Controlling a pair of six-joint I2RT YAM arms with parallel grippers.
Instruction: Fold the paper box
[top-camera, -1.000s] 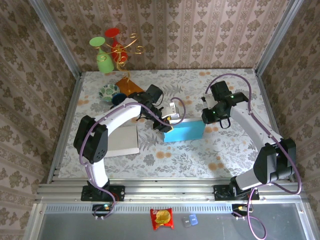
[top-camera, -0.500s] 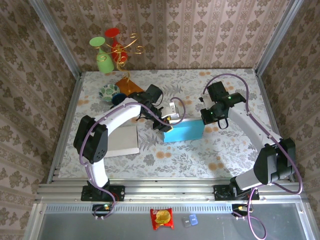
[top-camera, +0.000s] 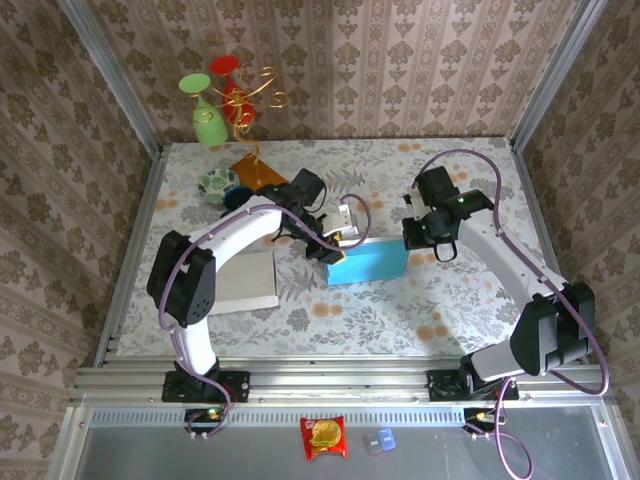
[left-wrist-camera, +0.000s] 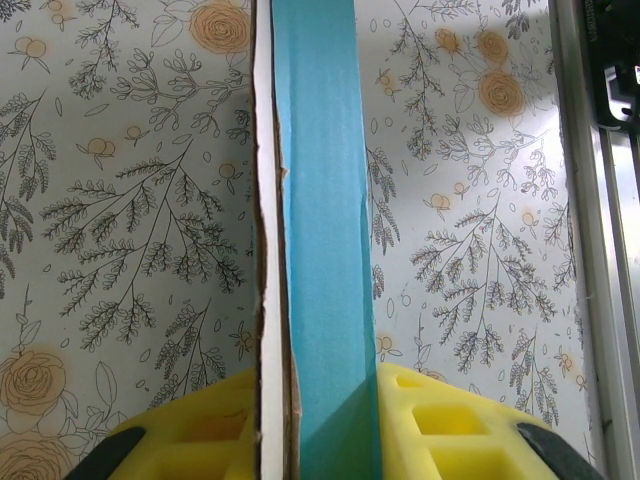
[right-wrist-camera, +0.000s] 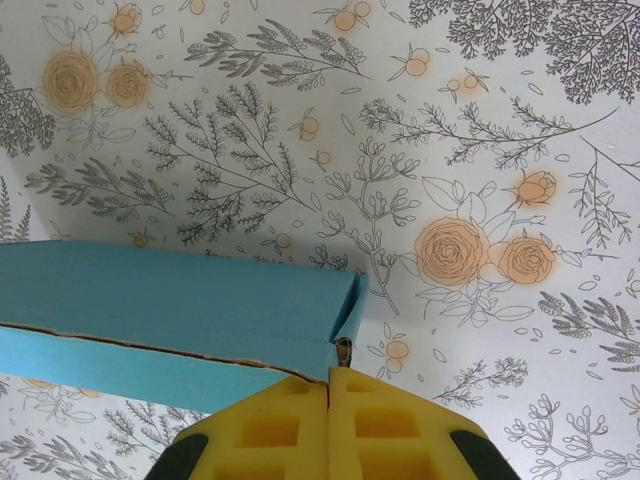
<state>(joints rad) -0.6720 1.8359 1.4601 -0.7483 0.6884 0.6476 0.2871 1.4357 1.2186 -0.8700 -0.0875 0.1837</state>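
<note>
Box (top-camera: 368, 265) lies left-right; left gripper (left-wrist-camera: 320, 400) pinches its left end; right gripper (right-wrist-camera: 330, 395) closed at right corner; table (top-camera: 400, 320) bare nearside.

blue paper box (top-camera: 368, 265), half-folded, centre of table (top-camera: 450, 300)

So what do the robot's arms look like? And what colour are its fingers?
The left arm and the right arm are both made of smooth white tubes joined by chunky black joints. A thin purple cable loops along each one. The left gripper and the right gripper have bright yellow fingers with square pockets, a bit like waffles.
</note>
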